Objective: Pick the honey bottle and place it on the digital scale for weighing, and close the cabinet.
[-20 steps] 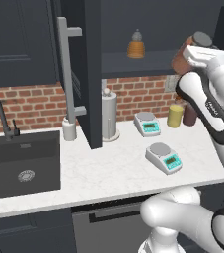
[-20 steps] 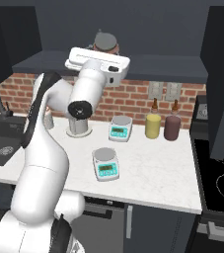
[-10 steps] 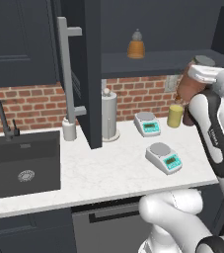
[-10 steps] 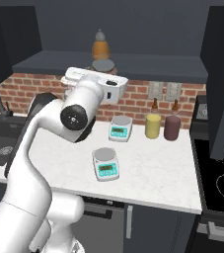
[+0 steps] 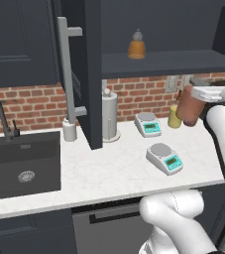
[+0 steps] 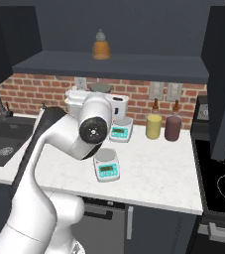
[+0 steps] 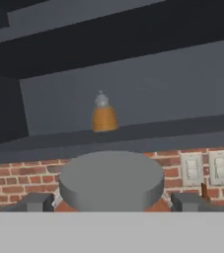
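Brick-backed counter (image 5: pixel 109 173): digital scale (image 5: pixel 164 158) near front edge, plate bare. Gripper (image 7: pixel 112 202) spread wide around honey bottle (image 5: pixel 188 105) — held aloft above counter's right end. Cabinet (image 5: pixel 91 74) door open.

Honey bottle being carried down from the cabinet shelf

The honey bottle (image 5: pixel 189 105) is being lowered in the grasp of the gripper (image 7: pixel 112 201): a second ago it was level with the shelf (image 5: pixel 168 63) edge, and it is now being held below it, in front of the brick wall beside the yellow bottle (image 5: pixel 174 116). In the right base view the hand is being brought down, so the orange beehive bottle (image 6: pixel 101 45) is being uncovered.
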